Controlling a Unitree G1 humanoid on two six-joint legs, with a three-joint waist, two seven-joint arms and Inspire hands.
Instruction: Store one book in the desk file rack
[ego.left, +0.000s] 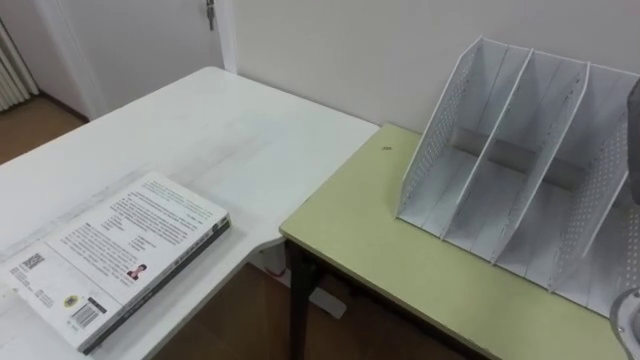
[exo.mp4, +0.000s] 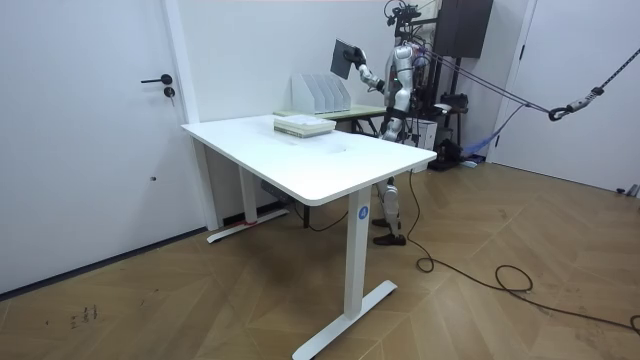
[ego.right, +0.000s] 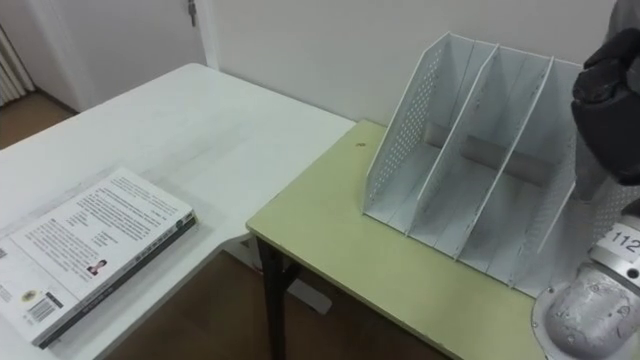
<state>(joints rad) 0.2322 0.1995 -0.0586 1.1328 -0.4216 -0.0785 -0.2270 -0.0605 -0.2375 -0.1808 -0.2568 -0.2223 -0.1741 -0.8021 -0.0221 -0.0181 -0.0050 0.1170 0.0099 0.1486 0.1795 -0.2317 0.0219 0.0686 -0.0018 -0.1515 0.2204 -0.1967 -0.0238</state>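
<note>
- Over on the left, the white desk (ego.left: 200, 130) carries a pale book (ego.left: 110, 255) lying flat.
- Right of it, the green table (ego.left: 380, 250) holds the file rack (ego.left: 520, 170) by the far wall.
- The robot stands at that table, its right hand (exo.mp4: 363, 72) clasped round a dark book (exo.mp4: 346, 57) held above the rack.

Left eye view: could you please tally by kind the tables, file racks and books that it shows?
2 tables: the white table and the yellow-green table
1 file rack, on the yellow-green table
1 book, lying on the white table
Total: 4
</note>
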